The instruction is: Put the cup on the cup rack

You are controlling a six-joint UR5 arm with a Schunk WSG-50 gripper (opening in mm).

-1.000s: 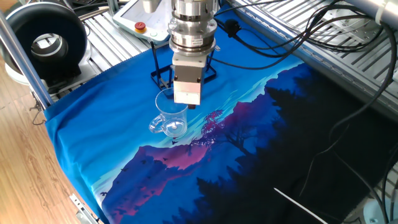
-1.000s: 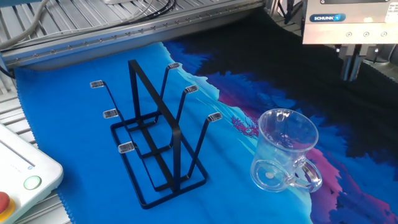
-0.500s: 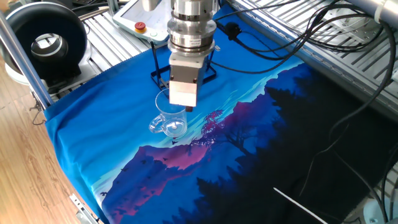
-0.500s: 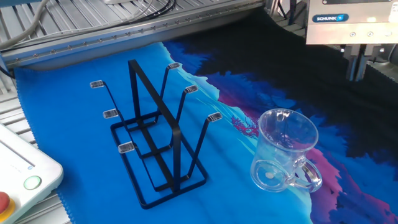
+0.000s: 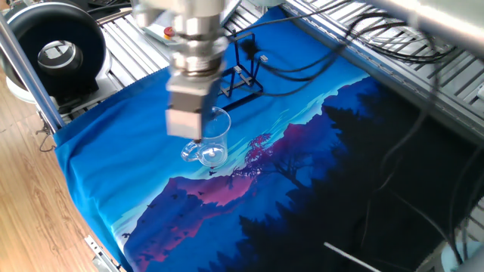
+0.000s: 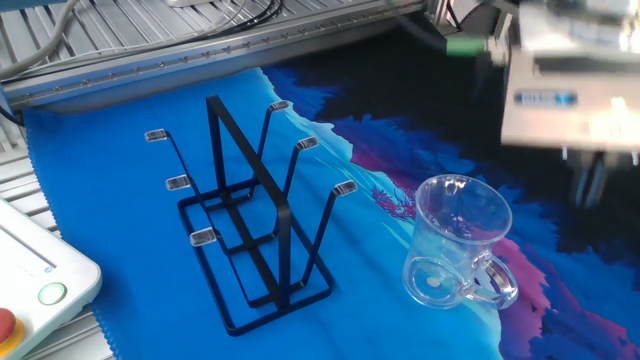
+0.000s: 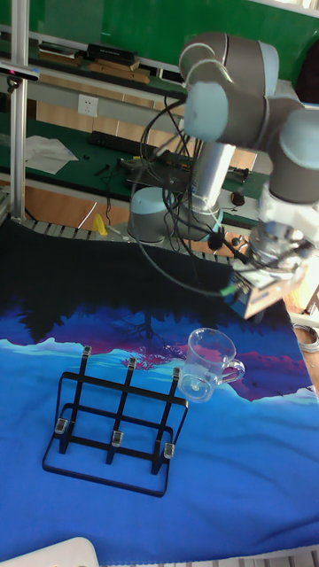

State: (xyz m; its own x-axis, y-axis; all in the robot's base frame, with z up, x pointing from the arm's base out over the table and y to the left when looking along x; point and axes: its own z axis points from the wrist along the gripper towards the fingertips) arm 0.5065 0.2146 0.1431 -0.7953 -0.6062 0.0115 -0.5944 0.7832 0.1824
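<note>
In the other fixed view, a white control pendant with a green and a red button occupies the lower left corner. The cup rack, a black wire frame with upright pegs, stands on the blue printed cloth left of centre. The cup, a clear glass mug, stands upright on the cloth right of centre, apart from the rack, with its loop handle toward the lower right. The tool appears motion-blurred at the upper right, above and behind the cup; whether its fingers are apart or closed cannot be determined, and nothing is seen held in it.

In one fixed view, a black round fan housing sits at the upper left. The tool hangs left of centre, blurred, off to the side of the cup, overlapping its left edge in this view. The rack stands behind, toward the top centre.

In the tall fixed view, the rack is at the lower left, the cup just right of its upper corner, and the tool body sits above and to the right of the cup.
</note>
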